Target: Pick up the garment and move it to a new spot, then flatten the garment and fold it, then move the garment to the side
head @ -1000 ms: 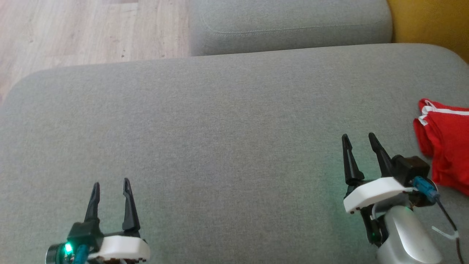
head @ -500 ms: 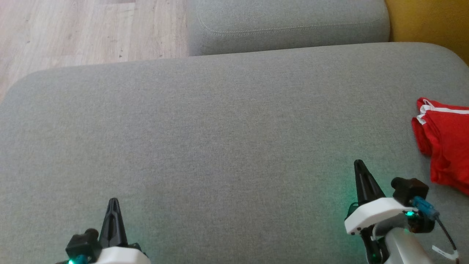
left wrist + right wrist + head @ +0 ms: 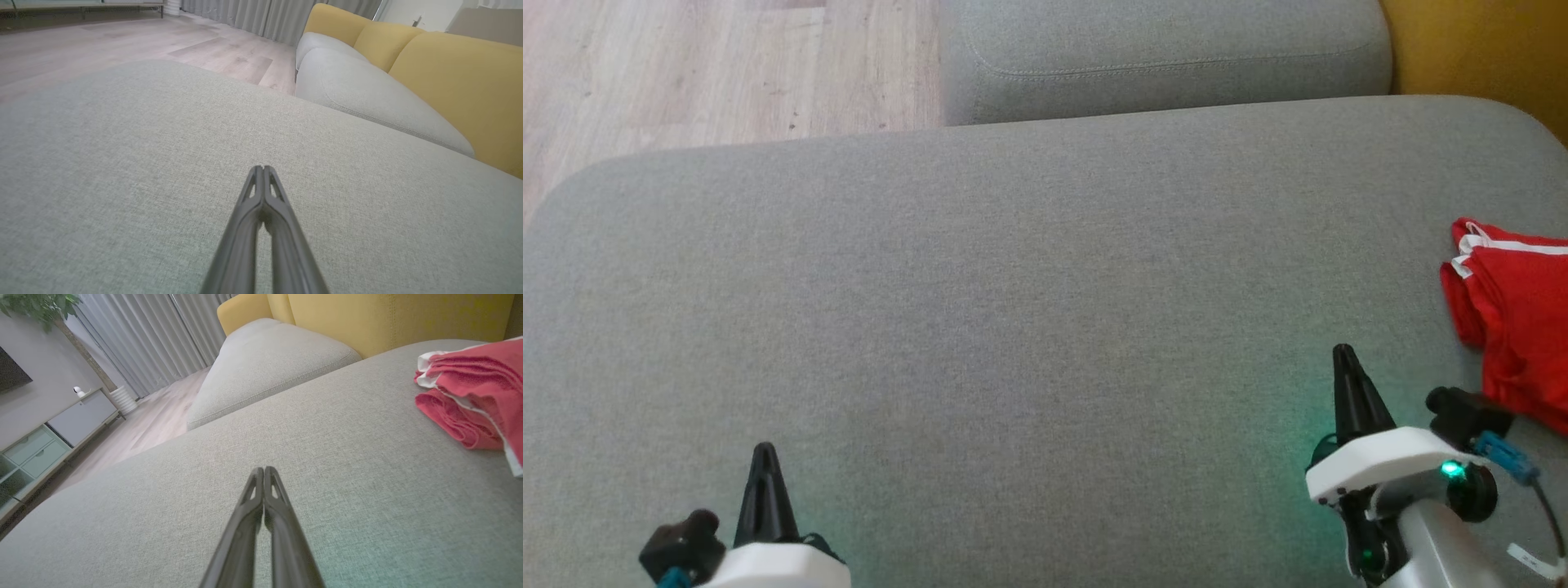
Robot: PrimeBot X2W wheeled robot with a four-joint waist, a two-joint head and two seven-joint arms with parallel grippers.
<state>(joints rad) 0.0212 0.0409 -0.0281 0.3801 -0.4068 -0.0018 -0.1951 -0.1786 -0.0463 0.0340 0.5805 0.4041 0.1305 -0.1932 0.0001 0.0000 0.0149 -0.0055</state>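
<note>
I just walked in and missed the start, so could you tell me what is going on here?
The red garment with white trim lies folded at the right side of the grey sofa cushion. Nothing is holding it: the left claw and right claw are both shut and empty over bare cushion, the right one near the garment but apart from it. The job looks about done.
</note>
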